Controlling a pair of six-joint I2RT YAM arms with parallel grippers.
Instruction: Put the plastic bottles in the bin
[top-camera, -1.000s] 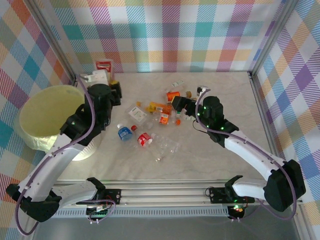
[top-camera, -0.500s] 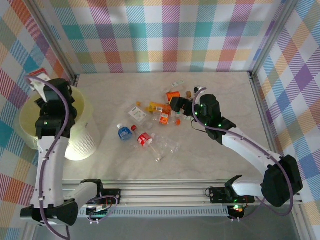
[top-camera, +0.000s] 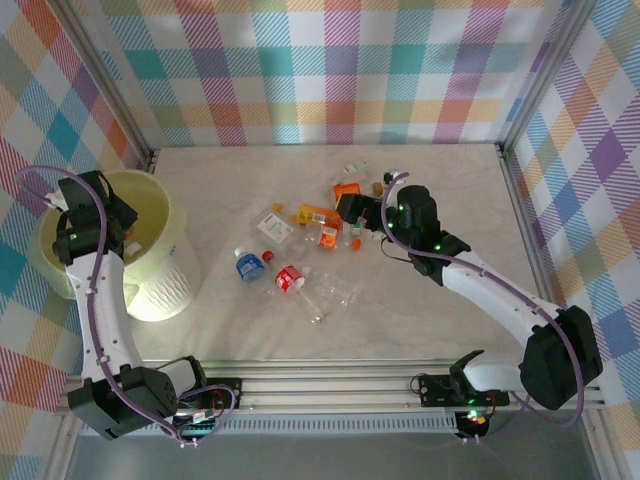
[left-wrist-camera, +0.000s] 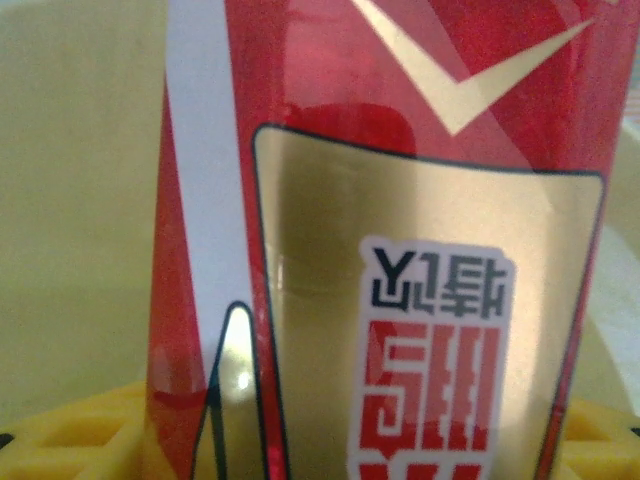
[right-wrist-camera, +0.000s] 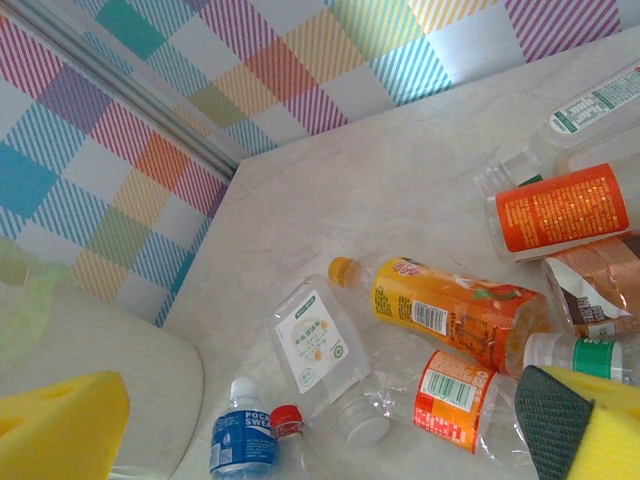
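Observation:
Over the mouth of the pale yellow bin (top-camera: 165, 285), my left gripper (top-camera: 88, 205) is shut on a red-labelled bottle (left-wrist-camera: 380, 250); its yellow pads (left-wrist-camera: 70, 440) show at either side of it, with the bin's inside behind. My right gripper (top-camera: 357, 210) stands open above the bottle pile, nothing between its fingertips (right-wrist-camera: 590, 420). Under it lie an orange-labelled bottle (right-wrist-camera: 455, 305), a flat clear bottle with a white label (right-wrist-camera: 320, 345), a blue-labelled bottle (right-wrist-camera: 243, 440) and a crushed one with an orange-red label (right-wrist-camera: 455, 395).
More bottles lie mid-table: a blue one (top-camera: 248, 264), a red-labelled one (top-camera: 289, 279), a crushed clear one (top-camera: 330, 295) and an orange one (top-camera: 346, 190). Checked walls enclose the table. The bin's side (right-wrist-camera: 100, 370) stands left of the pile.
My left arm has swung from the table's back left to over the bin, carrying the red-labelled bottle, and has dropped lower there. The right gripper has shifted slightly left.

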